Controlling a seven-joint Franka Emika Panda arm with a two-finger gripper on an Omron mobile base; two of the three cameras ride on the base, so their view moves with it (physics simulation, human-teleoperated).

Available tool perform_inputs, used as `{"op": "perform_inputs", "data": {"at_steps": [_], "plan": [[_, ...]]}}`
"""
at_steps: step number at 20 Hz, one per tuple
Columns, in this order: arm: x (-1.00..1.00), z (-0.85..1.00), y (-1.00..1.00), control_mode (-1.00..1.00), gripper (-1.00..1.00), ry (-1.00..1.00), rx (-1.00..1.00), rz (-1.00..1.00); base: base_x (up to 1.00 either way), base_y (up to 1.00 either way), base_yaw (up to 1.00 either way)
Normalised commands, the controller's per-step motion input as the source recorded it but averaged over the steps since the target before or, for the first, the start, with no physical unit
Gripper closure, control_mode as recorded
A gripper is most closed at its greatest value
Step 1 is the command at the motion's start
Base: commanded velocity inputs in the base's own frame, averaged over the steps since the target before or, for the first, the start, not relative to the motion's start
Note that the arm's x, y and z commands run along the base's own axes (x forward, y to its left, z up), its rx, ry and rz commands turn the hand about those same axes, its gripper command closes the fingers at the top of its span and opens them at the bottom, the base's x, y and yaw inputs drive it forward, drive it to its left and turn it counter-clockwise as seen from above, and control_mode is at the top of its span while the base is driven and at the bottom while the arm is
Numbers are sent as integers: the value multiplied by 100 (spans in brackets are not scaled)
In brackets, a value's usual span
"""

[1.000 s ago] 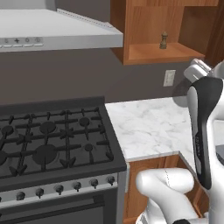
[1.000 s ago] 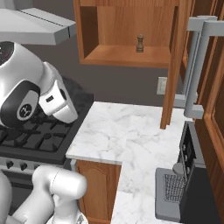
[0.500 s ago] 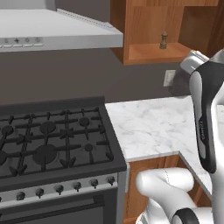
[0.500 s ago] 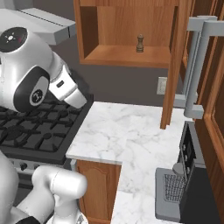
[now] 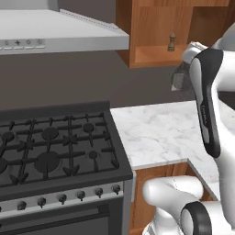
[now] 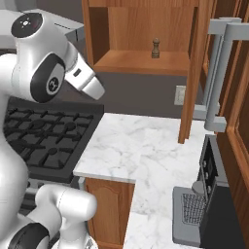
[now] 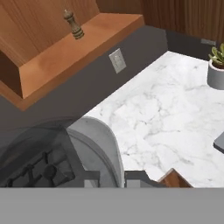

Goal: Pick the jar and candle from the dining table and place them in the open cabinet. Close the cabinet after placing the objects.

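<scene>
The jar [image 7: 65, 148], grey and translucent, fills the lower left of the hand view, and my gripper [image 7: 116, 177] is shut on it. The hand is raised above the stove's right edge and faces the open cabinet [image 7: 65, 57]. The cabinet [image 5: 156, 50] is warm brown wood with a bare shelf [image 6: 141, 61]. A small dark pepper-mill figure [image 6: 155, 47] stands on it. The cabinet door [image 6: 194, 73] hangs open, edge-on, at the right. My white wrist [image 6: 87, 82] shows in the right base view. The candle and the dining table are out of view.
A black gas stove [image 5: 50, 147] sits under a grey range hood [image 5: 59, 32]. To its right lies a white marble counter [image 6: 146, 151] with a wall outlet [image 6: 180, 95] behind it. A potted plant [image 7: 216, 65] and a dark appliance [image 6: 199, 209] stand at the counter's right.
The arm has swung upward and to the right, bringing the hand closer to the open cabinet. The base and the scene have stayed put.
</scene>
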Motion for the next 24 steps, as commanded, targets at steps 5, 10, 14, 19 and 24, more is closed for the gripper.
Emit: {"op": "perform_inputs", "data": {"at_steps": [5, 10, 14, 19, 24], "plan": [[54, 9, 0, -100, 100, 0, -6, 1, 0, 0, 0], [51, 8, 0, -100, 100, 0, -4, 4, 0, 0, 0], [50, 8, 0, -100, 100, 0, -2, 4, 0, 0, 0], [39, 18, 0, -100, 100, 0, 0, 4, 0, 0, 0], [27, 20, 0, -100, 100, 0, 0, 4, 0, 0, 0]]}}
